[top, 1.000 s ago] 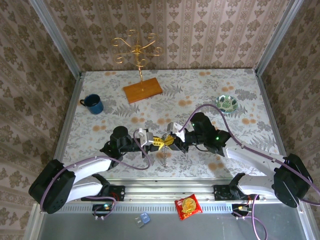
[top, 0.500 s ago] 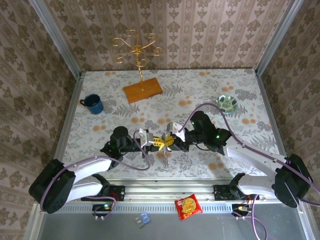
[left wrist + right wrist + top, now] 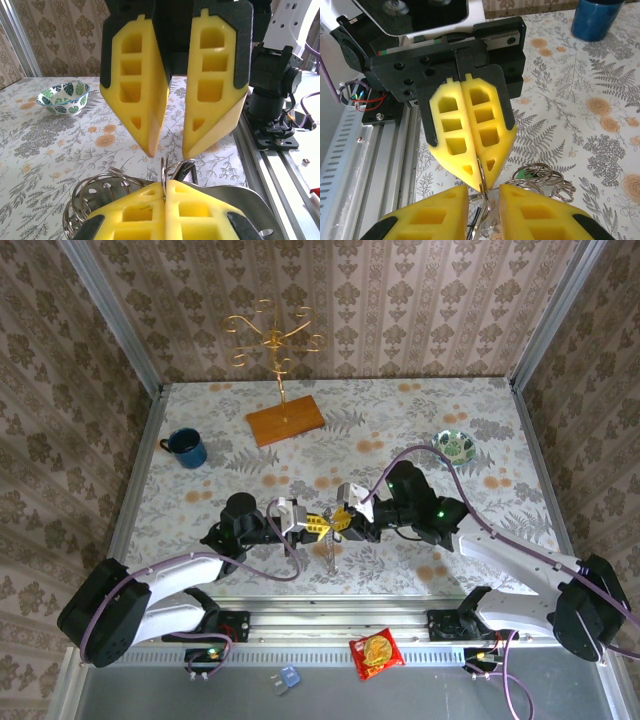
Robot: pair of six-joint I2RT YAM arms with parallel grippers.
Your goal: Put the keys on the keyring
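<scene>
Pincers faced off near the table's (image 3: 420, 420) front edge.
Your left gripper (image 3: 308, 524) clenched the keyring (image 3: 163, 171) wire; your right gripper (image 3: 340, 520) stood released; open table lay beyond.

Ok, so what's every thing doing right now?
left gripper, shut on the keyring
right gripper, open, wire between its fingers
keyring, pinched in the left gripper
green key, among the rings; threaded or not, cannot tell
blue mug, upright
bowl, upright
gold stand, upright
snack packet, lying flat
</scene>
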